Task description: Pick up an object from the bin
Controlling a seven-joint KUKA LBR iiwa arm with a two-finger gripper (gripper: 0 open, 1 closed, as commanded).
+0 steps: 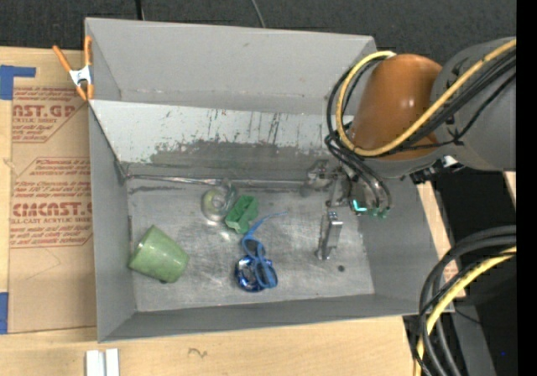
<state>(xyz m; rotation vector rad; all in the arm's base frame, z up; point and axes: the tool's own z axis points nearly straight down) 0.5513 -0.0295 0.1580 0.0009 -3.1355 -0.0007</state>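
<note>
Grey metal bin [109, 223], four loose things on its floor, all in the left and middle parts. At the left, toward the front wall: pale green cup [158, 255], lying on its side. In the middle: small clear round thing [215, 203], just beside a dark green block [241, 211] on its right. Nearer the front: blue looped thing [256, 269], with a thin blue strand reaching up toward the block. Over bare metal in the right part: hand [325, 253], hanging low, nearest the blue looped thing but apart from it. Cannot tell whether wide or narrow. Above the hand, on the wrist: orange cover [398, 101].
</note>
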